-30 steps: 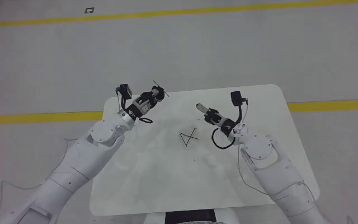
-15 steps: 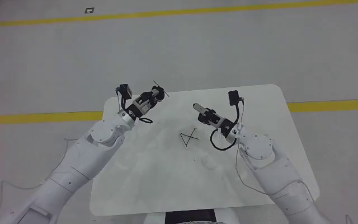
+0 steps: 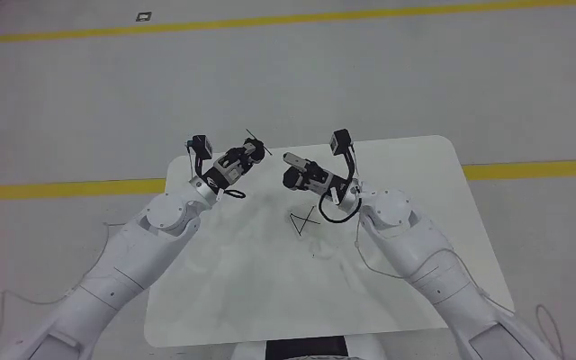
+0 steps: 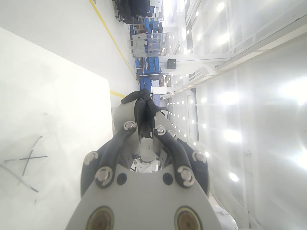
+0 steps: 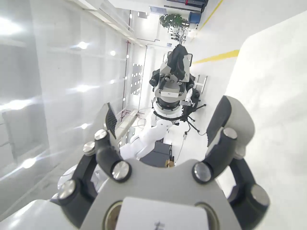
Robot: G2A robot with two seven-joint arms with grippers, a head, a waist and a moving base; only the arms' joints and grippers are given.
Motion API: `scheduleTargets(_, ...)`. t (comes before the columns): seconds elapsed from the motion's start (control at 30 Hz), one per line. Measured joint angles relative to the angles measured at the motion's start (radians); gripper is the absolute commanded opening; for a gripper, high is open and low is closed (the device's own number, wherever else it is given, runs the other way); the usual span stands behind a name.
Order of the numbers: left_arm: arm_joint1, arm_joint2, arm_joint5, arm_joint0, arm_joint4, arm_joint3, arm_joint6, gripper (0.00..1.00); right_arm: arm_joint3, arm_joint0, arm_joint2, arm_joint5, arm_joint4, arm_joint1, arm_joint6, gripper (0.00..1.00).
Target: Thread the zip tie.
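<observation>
Zip ties: one held, plus a loose group on the counter (image 3: 405,270).

The held zip tie (image 3: 267,151) is a thin black strip clamped in the left gripper (image 3: 250,148), above the far left corner of the counter. Its long axis runs diagonally, from far left to near right, crosswise to the gripper. Both ends project free beyond the fingers. The left gripper is closed tightly on this strip, with the pads pressed together.

The loose zip ties (image 3: 304,220) lie flat near the middle of the counter, nearer than both grippers. They cross one another in an X-like figure. In the left wrist view three black strips (image 4: 26,161) can be counted. Which end of each carries the head cannot be told.

Grippers: two. The right gripper (image 3: 288,169) is above the far edge of the counter, just right of the left gripper and facing it, but not touching it. Its fingers (image 5: 109,118) are spread wide, with nothing between them.
</observation>
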Motion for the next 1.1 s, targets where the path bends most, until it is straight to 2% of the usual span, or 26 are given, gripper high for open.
scheduleTargets(0.4, 0.000, 0.000, 0.000, 0.000, 0.000, 0.000, 0.000, 0.00, 0.001, -0.004, -0.001, 0.002, -0.004, -0.002, -0.017, 1.00)
scheduleTargets(0.53, 0.000, 0.000, 0.000, 0.000, 0.000, 0.000, 0.000, 0.00, 0.059, 0.028, -0.013, -0.029, 0.011, -0.015, -0.040, 1.00)
scheduleTargets(0.7, 0.000, 0.000, 0.000, 0.000, 0.000, 0.000, 0.000, 0.00, 0.162, 0.093, -0.045, -0.096, 0.078, -0.043, -0.052, 1.00)
scheduleTargets(0.83, 0.000, 0.000, 0.000, 0.000, 0.000, 0.000, 0.000, 0.00, 0.227, 0.140, -0.063, -0.100, 0.122, -0.070, -0.072, 1.00)
scheduleTargets(0.9, 0.000, 0.000, 0.000, 0.000, 0.000, 0.000, 0.000, 0.00, 0.237, 0.149, -0.065, -0.099, 0.156, -0.080, -0.059, 1.00)
scheduleTargets(1.1, 0.000, 0.000, 0.000, 0.000, 0.000, 0.000, 0.000, 0.00, 0.236, 0.149, -0.064, -0.099, 0.156, -0.080, -0.057, 1.00)
